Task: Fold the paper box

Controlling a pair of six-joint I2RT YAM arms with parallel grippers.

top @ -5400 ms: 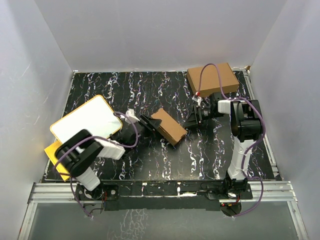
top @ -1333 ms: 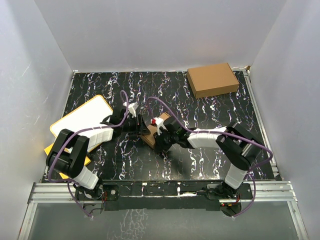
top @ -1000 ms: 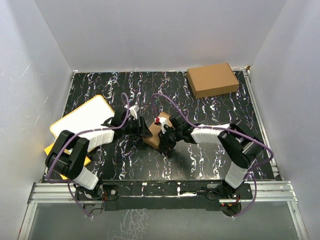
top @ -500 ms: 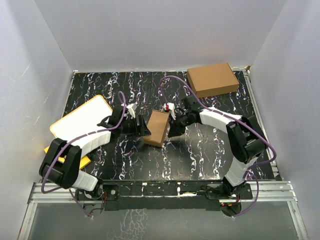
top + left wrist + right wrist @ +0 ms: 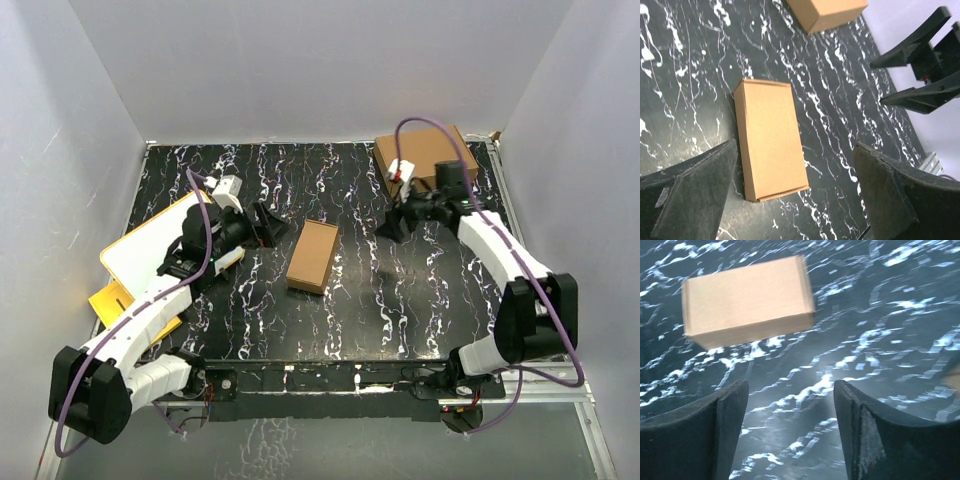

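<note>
The paper box [image 5: 313, 256] lies flat and closed on the black marbled table, a small oblong of plain brown cardboard with nothing touching it. It also shows in the left wrist view as the box [image 5: 771, 140] and in the right wrist view as the box [image 5: 747, 300]. My left gripper [image 5: 270, 226] hangs to its left, open, and the view between its fingers falls on the box's near end under the gripper [image 5: 795, 146]. My right gripper [image 5: 391, 227] hangs to the box's right and farther back, open and empty, with only table under the gripper [image 5: 790, 386].
A larger ready-made brown box [image 5: 425, 160] sits at the back right, partly behind my right arm. A white board with a yellow rim [image 5: 165, 245] lies at the left under my left arm, a yellow piece [image 5: 110, 300] beneath it. Grey walls enclose the table.
Both grippers have opened and drawn away from the box, the left one leftward, the right one to the back right. The box, tilted between them before, now lies flat.
</note>
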